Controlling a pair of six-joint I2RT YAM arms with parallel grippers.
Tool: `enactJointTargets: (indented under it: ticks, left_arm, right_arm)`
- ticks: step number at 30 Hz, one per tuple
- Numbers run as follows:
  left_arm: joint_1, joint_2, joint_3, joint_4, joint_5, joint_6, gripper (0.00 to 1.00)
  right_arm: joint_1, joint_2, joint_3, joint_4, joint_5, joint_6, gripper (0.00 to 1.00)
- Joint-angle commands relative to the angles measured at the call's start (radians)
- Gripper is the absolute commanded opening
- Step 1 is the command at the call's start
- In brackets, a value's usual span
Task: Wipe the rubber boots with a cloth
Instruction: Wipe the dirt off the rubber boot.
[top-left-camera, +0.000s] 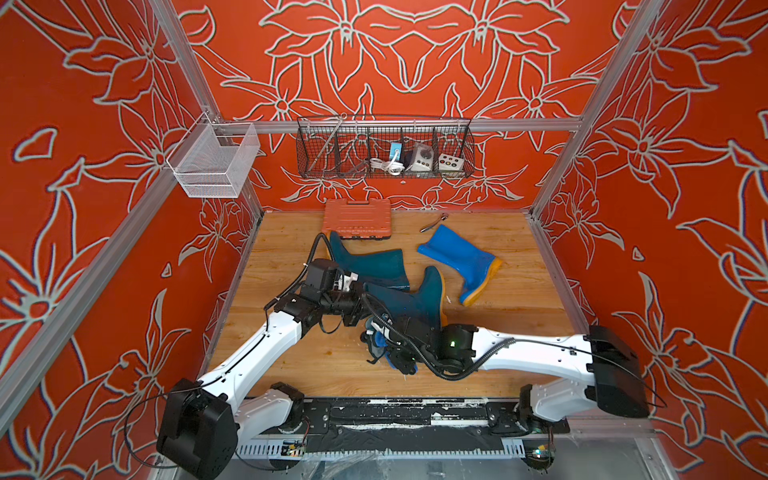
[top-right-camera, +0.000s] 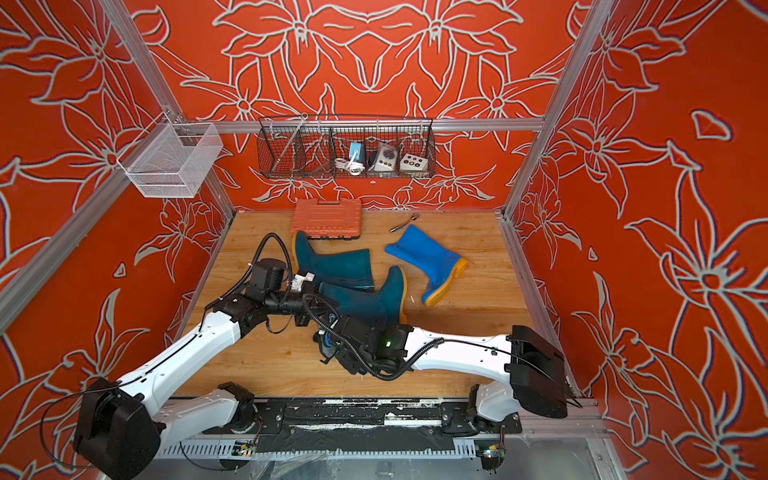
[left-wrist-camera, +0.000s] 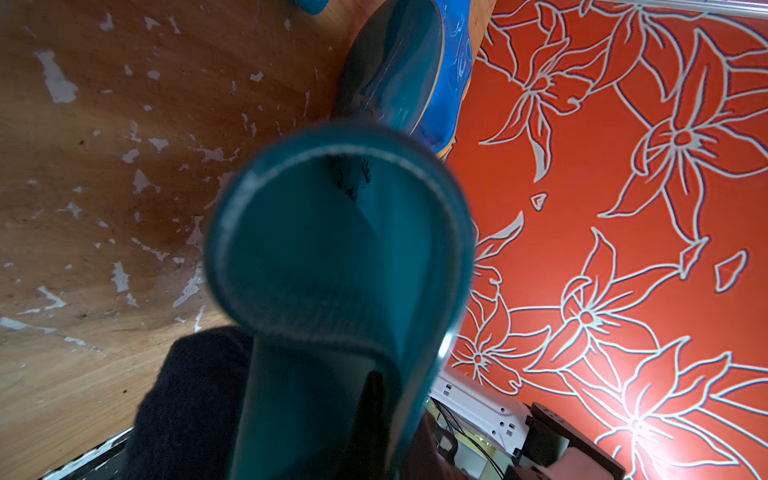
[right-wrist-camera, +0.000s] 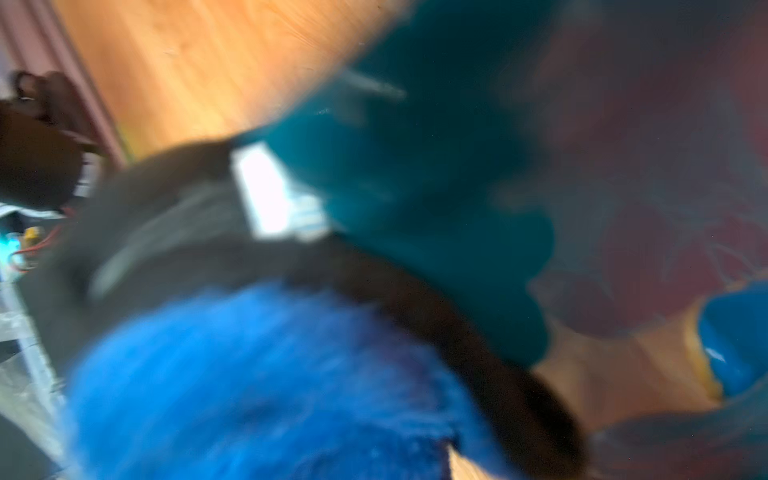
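Two rubber boots lie on the wooden table (top-left-camera: 528, 328) in both top views, and a third is held up over it. The near dark teal boot (top-left-camera: 411, 303) has its shaft mouth (left-wrist-camera: 332, 232) filling the left wrist view. My left gripper (top-left-camera: 360, 293) is shut on that mouth's rim, with one finger inside the shaft. The far dark teal boot (top-left-camera: 374, 262) lies behind it. The bright blue boot (top-left-camera: 461, 253) lies apart at the back right. My right gripper (top-left-camera: 386, 340) is shut on the fuzzy blue cloth (right-wrist-camera: 257, 386), which has black edging (right-wrist-camera: 436, 316). The cloth sits against the near boot's shaft (right-wrist-camera: 415, 166); its jaws are hidden by it.
An orange ribbed case (top-left-camera: 357, 219) and a small metal tool (top-left-camera: 434, 223) lie at the table's back. A black wire basket (top-left-camera: 384, 147) with small devices hangs on the back wall. A white mesh basket (top-left-camera: 214, 160) hangs on the left rail.
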Motion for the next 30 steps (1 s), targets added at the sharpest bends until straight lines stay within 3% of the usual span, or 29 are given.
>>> enactJointTargets:
  ticks: [1,4,8,11,14,19,24,28,30]
  left_arm:
    - [0.009,-0.006,0.002,0.012,0.078,0.038,0.0]
    - [0.012,0.006,-0.001,0.014,0.1,0.057,0.0]
    - [0.018,0.015,-0.022,0.015,0.119,0.09,0.0]
    - [0.019,0.026,-0.046,0.003,0.136,0.14,0.0]
    - [0.019,0.046,-0.054,-0.071,0.139,0.269,0.0]
    - [0.019,0.065,-0.068,-0.172,0.147,0.439,0.0]
    - [0.02,0.057,-0.068,-0.228,0.071,0.566,0.0]
    - [0.02,0.114,-0.002,-0.355,-0.012,0.687,0.0]
    - [0.02,0.152,0.026,-0.406,-0.033,0.721,0.0]
  right_arm:
    - [-0.158,-0.1,-0.138,-0.088,-0.03,0.101,0.0]
    - [-0.283,-0.268,-0.304,-0.123,-0.078,0.167,0.0]
    - [-0.322,-0.447,-0.399,-0.192,-0.08,0.212,0.0]
    - [-0.322,-0.505,-0.378,-0.214,-0.099,0.239,0.0]
    - [-0.322,-0.486,-0.268,-0.27,-0.084,0.212,0.0]
    - [-0.325,-0.27,0.046,-0.407,-0.09,0.048,0.0]
    - [-0.331,0.139,0.317,-0.56,-0.283,-0.209,0.0]
    - [-0.361,0.332,0.451,-0.678,-0.133,-0.32,0.0]
    - [-0.464,0.406,0.532,-0.711,-0.094,-0.333,0.0]
